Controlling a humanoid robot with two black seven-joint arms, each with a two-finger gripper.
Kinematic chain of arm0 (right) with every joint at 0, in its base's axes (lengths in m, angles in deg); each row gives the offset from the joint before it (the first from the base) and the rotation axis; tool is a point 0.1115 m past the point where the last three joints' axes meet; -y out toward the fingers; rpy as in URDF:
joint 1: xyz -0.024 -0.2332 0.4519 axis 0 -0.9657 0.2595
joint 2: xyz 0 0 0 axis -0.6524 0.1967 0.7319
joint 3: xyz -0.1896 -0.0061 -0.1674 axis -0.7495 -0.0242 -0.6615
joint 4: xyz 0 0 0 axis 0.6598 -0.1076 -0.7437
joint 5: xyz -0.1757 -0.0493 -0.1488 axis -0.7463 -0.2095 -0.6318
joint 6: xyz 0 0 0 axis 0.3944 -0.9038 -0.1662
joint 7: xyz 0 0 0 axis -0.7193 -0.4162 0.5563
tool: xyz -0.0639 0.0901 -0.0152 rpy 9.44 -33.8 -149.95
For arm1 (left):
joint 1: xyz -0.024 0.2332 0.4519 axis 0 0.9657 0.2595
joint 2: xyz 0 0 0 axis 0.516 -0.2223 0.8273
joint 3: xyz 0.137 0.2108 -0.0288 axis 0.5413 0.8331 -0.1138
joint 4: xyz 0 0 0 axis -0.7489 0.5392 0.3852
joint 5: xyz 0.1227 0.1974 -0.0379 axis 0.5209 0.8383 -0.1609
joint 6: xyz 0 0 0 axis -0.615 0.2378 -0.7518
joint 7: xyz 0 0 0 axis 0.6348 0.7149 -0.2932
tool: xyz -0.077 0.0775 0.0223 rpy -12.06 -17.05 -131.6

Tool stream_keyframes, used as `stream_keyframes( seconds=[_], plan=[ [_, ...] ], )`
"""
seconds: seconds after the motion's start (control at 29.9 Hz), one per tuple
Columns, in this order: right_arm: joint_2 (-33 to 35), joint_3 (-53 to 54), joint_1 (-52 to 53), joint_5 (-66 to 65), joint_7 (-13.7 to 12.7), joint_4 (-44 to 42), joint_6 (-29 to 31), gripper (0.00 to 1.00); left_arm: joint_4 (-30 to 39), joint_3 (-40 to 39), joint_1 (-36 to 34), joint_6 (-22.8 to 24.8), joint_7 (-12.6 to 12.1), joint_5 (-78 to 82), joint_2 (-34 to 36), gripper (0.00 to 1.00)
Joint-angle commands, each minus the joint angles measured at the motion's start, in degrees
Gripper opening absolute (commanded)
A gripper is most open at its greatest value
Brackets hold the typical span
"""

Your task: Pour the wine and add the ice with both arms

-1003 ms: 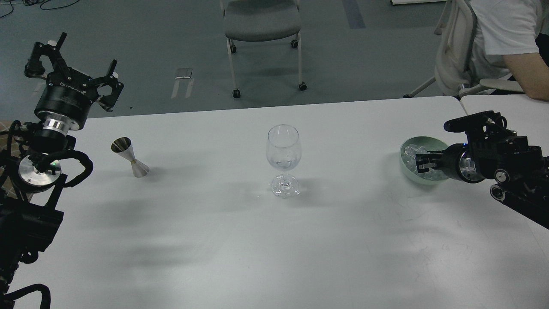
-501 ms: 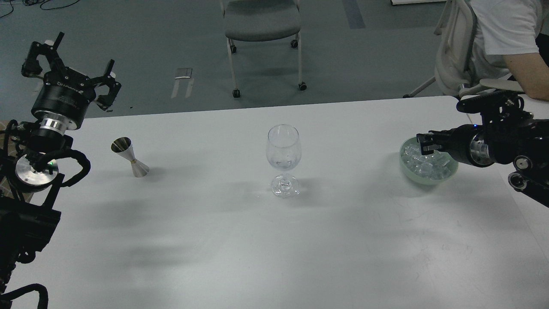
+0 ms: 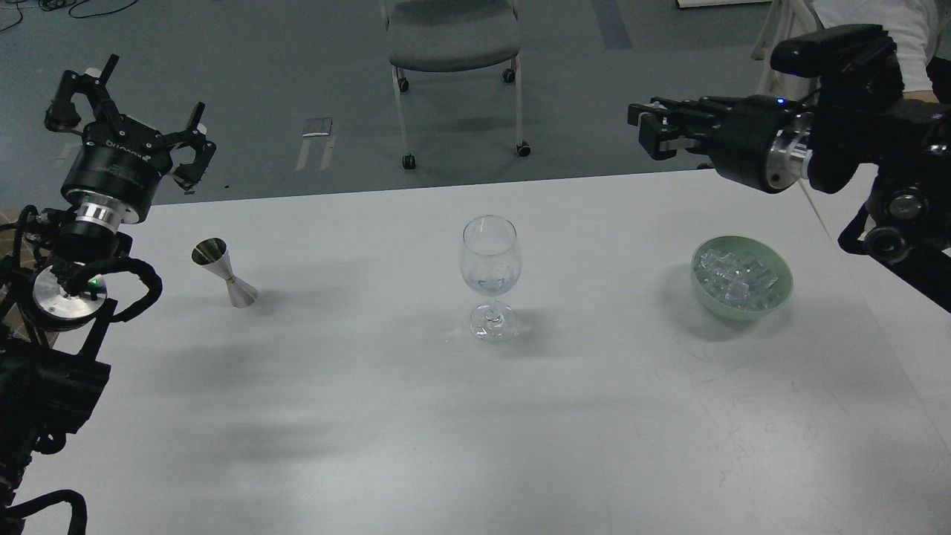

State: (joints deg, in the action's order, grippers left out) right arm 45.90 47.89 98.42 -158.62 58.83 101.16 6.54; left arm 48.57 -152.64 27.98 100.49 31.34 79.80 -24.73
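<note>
A clear wine glass (image 3: 490, 256) stands upright at the middle of the white table (image 3: 371, 416), with a trace of clear wine (image 3: 490, 283) at the bottom of its bowl. A pale green bowl (image 3: 786, 291) at the right holds a heap of ice cubes (image 3: 738, 279). My right gripper (image 3: 652, 132) hangs high above the table's far edge, up and left of the bowl; its dark fingers sit close together, and no cube shows between them. My left gripper (image 3: 136, 111) is open and empty, raised at the far left, behind a steel jigger (image 3: 225, 273).
The jigger stands tilted on the table at the left. A grey wheeled chair (image 3: 453, 33) stands on the floor behind the table. A seated person in white (image 3: 869, 15) is at the far right, behind my right arm. A second table's edge (image 3: 891, 245) adjoins at the right.
My right gripper has risen out of the ice bowl and moved up and to the left, well above the table. My left gripper has barely shifted.
</note>
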Motion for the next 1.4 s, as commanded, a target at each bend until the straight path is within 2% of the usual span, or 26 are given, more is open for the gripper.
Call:
stream_keyframes(
  seconds=[0.0,0.07,0.17,0.23,0.7,1.07,1.37],
  plan=[
    [-7.65,-0.19,1.92,-0.10,-0.36,-0.04,0.05,0.01,-0.03,0.07,0.11,0.00,0.03,-0.01,0.38,0.98],
    [-13.00,-0.36,2.45,-0.10,-3.41,-0.56,0.05,0.01,-0.03,-0.11,0.19,0.09,0.03,-0.01,0.82,0.98],
    [-17.14,-0.63,2.28,-0.18,-6.59,-0.83,0.05,0.01,-0.03,-0.46,0.19,0.09,-0.06,-0.01,0.99,0.98],
    [-19.61,-0.72,1.93,-0.27,-7.12,-1.27,0.05,0.01,-0.03,-0.55,0.28,0.09,-0.06,-0.09,1.08,0.98],
    [-20.50,-9.94,3.15,-1.06,-7.30,-1.53,0.05,0.01,-0.03,-0.29,0.28,0.18,0.03,-0.10,1.00,0.98],
    [-20.41,-10.56,4.21,-0.89,-7.39,-2.24,0.14,0.07,-0.03,-0.55,0.28,0.36,0.03,-0.10,1.26,0.98],
    [-20.15,-10.56,4.03,-0.97,-7.39,-2.24,3.66,0.07,-0.03,-0.20,0.37,0.18,0.03,-0.01,1.08,0.98]
  ],
)
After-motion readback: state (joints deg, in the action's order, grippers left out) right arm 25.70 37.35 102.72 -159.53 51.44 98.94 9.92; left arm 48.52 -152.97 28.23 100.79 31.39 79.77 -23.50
